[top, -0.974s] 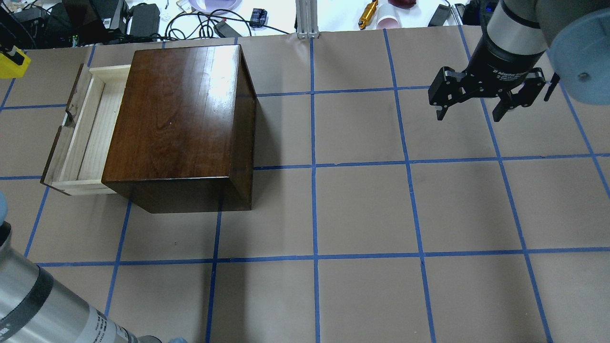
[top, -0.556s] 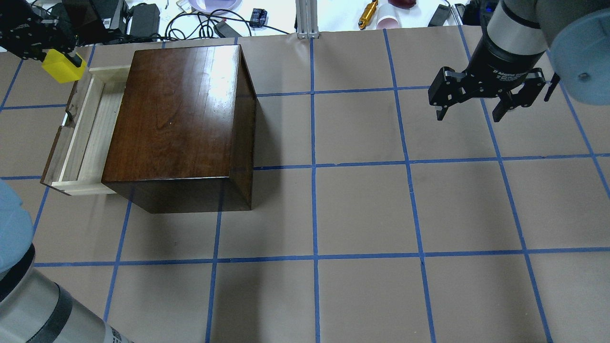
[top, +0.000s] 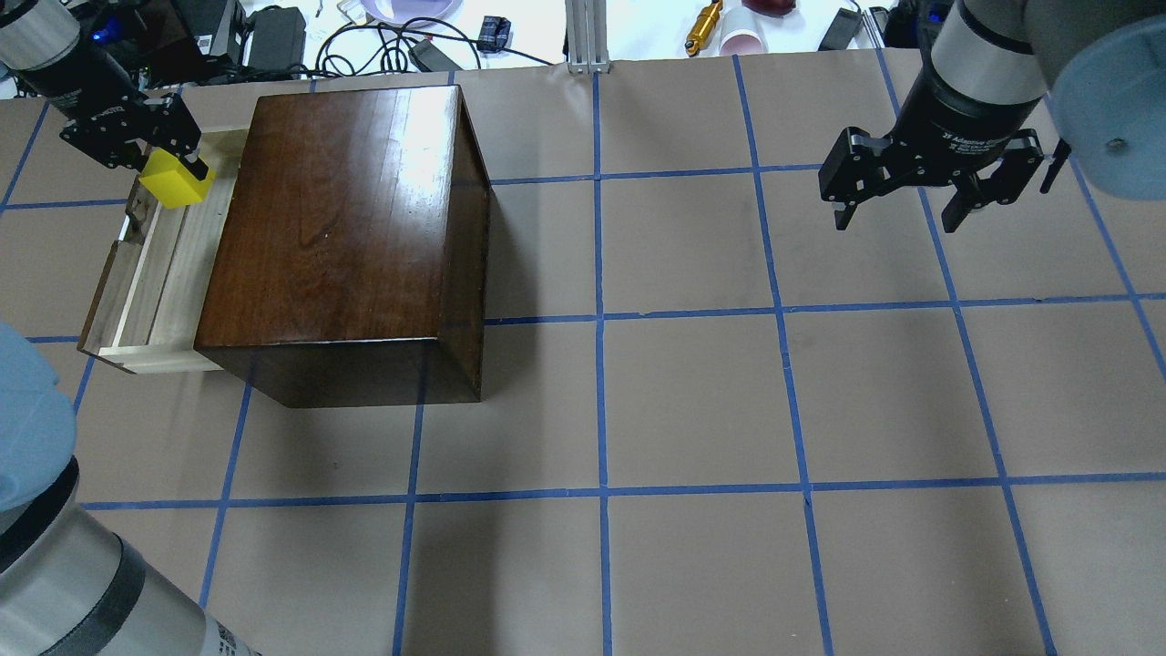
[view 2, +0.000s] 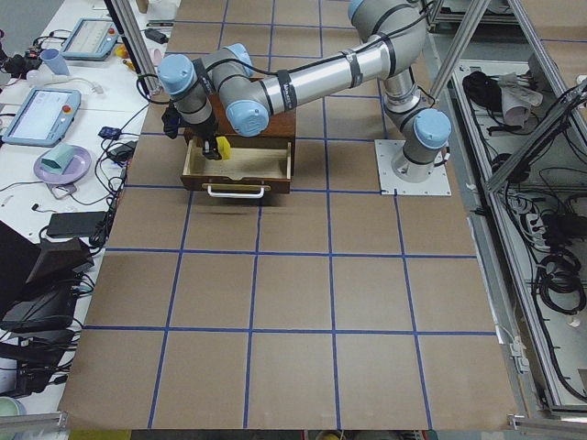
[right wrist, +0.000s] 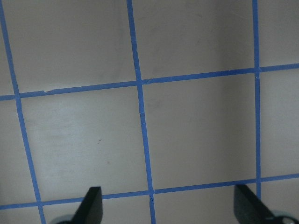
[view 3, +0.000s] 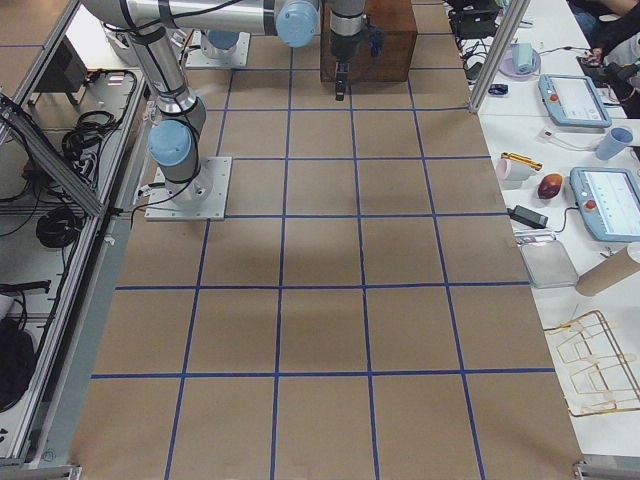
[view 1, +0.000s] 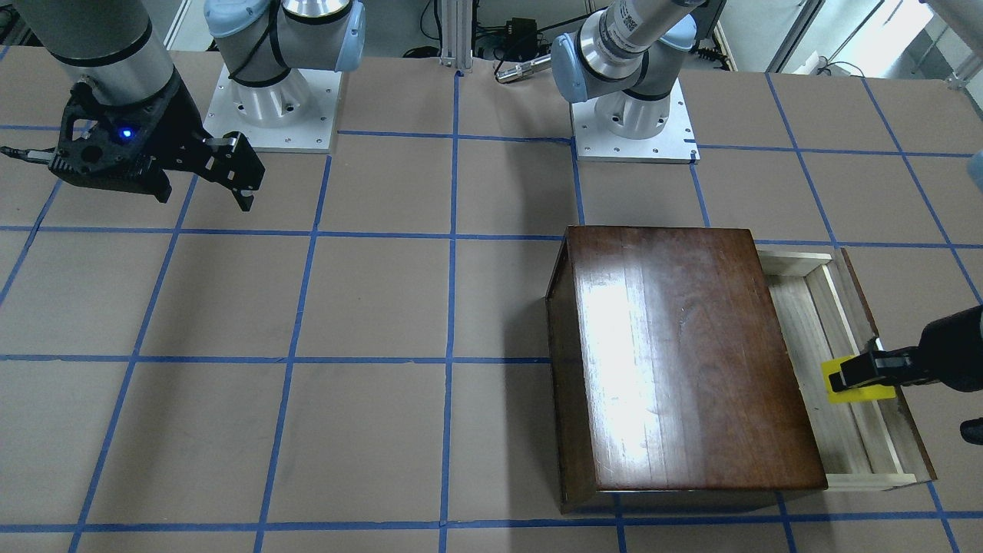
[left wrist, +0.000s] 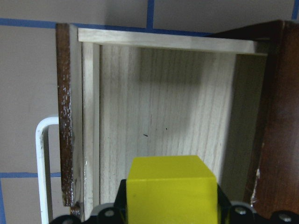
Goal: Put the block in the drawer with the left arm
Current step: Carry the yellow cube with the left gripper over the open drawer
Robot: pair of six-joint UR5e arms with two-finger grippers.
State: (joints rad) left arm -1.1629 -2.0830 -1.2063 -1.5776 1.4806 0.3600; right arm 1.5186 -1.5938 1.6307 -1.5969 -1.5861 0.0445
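Holding one block, left end effector hovers over one drawer.

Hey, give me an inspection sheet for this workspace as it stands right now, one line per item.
Surface: brown paper table top marked with a blue tape grid.
Job's things: yellow block held over the open drawer of the dark cabinet, towards the drawer end farther from the robot; not yet released.
Clutter: nothing seen.
Grippers: left gripper shut on the block; right gripper open and empty, above bare table.
Cables: black leads on the bench beyond the table's far edge.
Surroundings: bench with a pink cup and a teach pendant.
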